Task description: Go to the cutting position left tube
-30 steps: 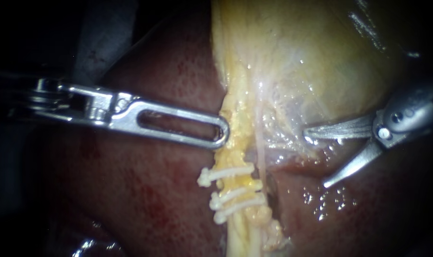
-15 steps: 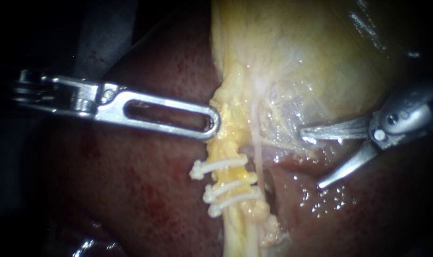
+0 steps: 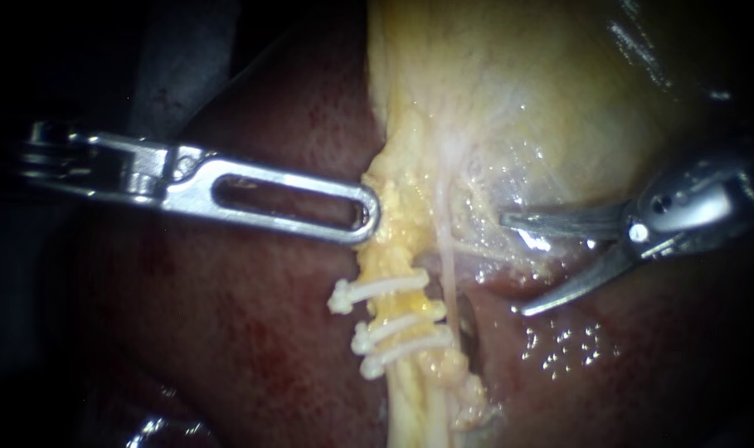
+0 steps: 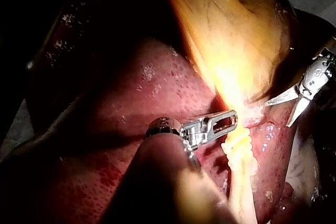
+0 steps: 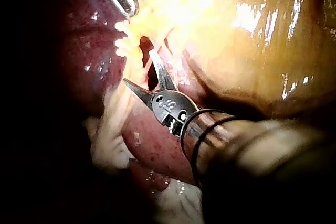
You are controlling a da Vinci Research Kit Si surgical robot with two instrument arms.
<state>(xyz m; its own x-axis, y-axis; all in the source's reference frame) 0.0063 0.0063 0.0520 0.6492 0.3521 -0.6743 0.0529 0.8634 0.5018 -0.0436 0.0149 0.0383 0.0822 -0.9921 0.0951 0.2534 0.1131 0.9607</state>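
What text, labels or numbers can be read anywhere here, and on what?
Readable text: none.
On the right instrument: one small mark on the hub behind its jaws, too small to read.
On the left instrument, clips, tissue, liver: no marks.

Your right instrument (image 3: 512, 264), jaws open, has bare liver (image 3: 625, 373) free at lower right. Toward centre, a thin pale strand (image 3: 445, 241) stands before the clipped left tube (image 3: 403, 309), with your left instrument (image 3: 368, 217) clamping yellow tissue (image 3: 397, 207) above it.
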